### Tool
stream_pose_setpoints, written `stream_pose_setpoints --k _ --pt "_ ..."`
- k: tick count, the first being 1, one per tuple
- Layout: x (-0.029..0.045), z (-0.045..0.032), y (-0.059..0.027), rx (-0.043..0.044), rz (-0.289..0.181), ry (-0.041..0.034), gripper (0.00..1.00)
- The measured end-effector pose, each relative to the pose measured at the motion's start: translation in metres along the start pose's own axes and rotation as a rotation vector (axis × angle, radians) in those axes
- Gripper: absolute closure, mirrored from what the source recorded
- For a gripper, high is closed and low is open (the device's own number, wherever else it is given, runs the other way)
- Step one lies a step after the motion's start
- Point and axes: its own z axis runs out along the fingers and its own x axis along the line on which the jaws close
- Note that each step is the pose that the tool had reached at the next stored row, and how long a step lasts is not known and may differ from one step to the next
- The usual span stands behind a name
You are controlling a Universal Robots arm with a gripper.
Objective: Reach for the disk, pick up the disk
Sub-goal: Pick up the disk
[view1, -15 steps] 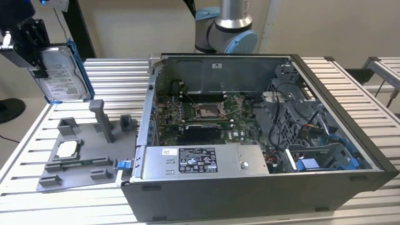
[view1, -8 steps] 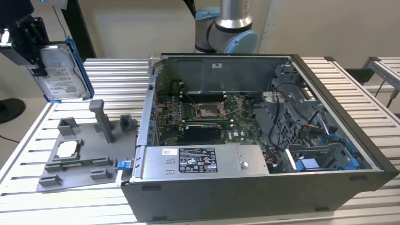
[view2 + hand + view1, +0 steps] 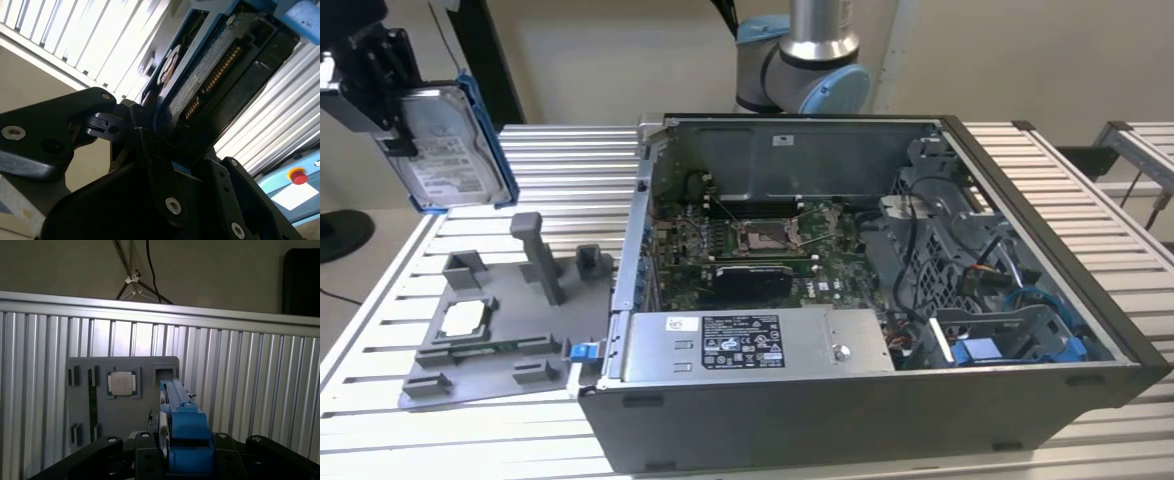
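Caught in the exterior view: gripper pinching the disk, raised in the air at that view's upper left, white label facing out, blue frame along one edge, above the grey fixture plate and well apart from the open computer case. Added by the second wrist view: black fingers clamped tight on the disk, connector edge exposed. Added by the first wrist view: the blue-framed edge seen end-on over the plate, ribbed worktop beneath, small square chip seated in one recess.
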Motion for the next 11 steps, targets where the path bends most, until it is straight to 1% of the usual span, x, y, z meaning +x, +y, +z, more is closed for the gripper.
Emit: stream_pose_setpoints --k 4,7,11 --pt "-0.0001 -0.0066 0.0002 0.0001 0.002 -0.0019 1.00" --pt "-0.0002 -0.0113 0.0003 0.0005 0.009 -0.0051 1.00" --pt "-0.0004 -0.0165 0.0004 0.0012 0.028 -0.0104 1.00"
